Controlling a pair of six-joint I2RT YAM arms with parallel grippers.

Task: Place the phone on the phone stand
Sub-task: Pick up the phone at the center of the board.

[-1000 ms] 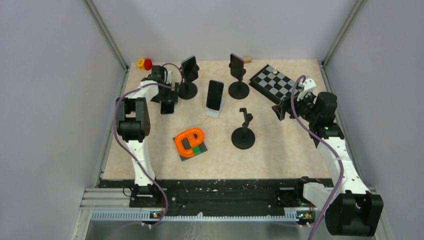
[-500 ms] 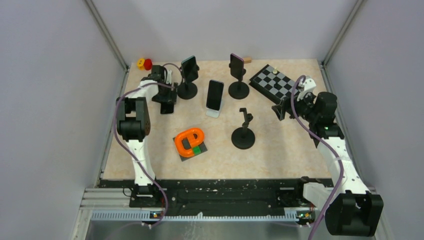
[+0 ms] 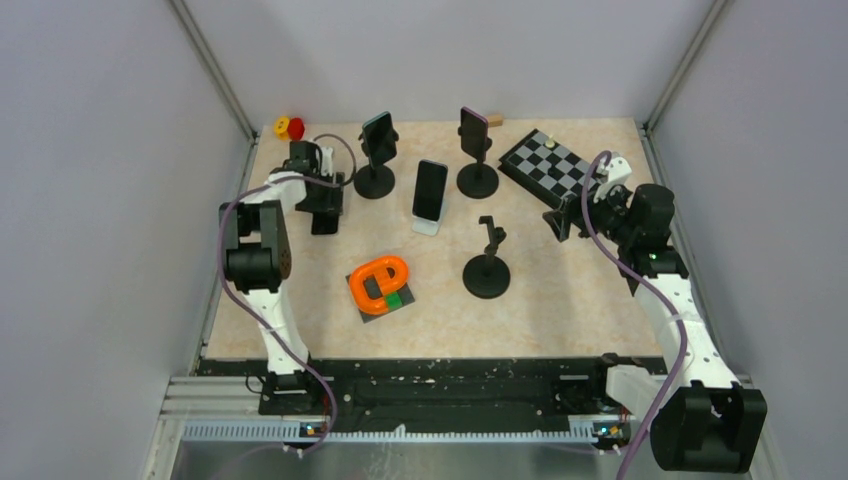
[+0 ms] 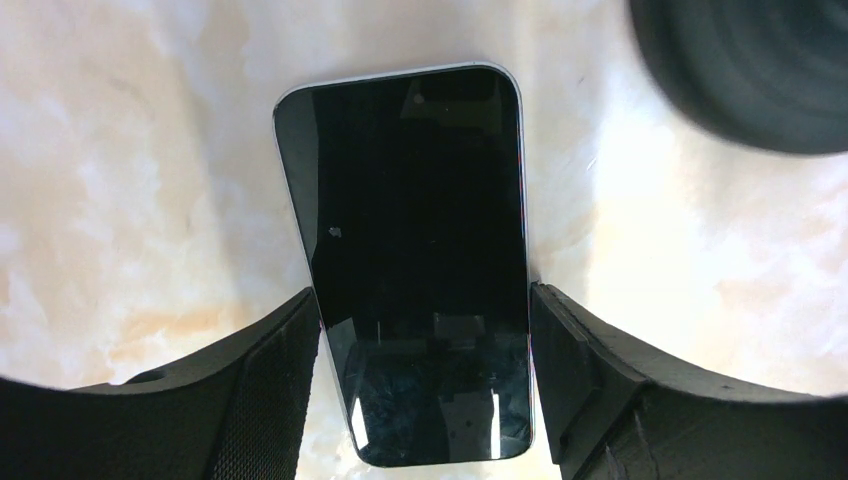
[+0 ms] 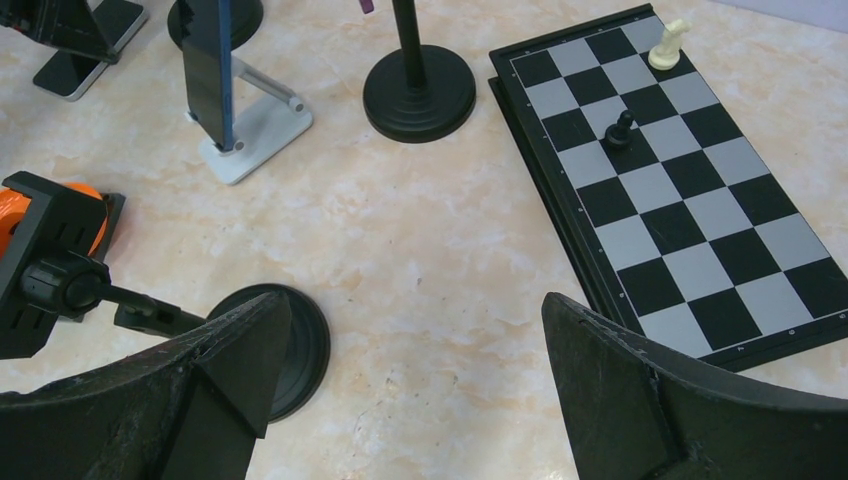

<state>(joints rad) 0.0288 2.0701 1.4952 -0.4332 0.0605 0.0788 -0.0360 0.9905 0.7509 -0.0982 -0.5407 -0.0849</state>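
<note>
At nine o'clock the left arm [image 3: 262, 250], at four the right arm [image 3: 690, 330]: white links, black joints, purple cables [image 3: 236, 205]; left gripper [image 4: 422, 300] matte black.

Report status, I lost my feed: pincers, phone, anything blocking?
Left pincer holding phone, tilted and lifted off table. Right pincer open, holding nothing. Empty stand unobstructed.

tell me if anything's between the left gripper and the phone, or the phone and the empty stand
Nothing visible at the left gripper: its fingers flank the phone. Toward the empty stand, the white stand holding another phone sits roughly between.
</note>
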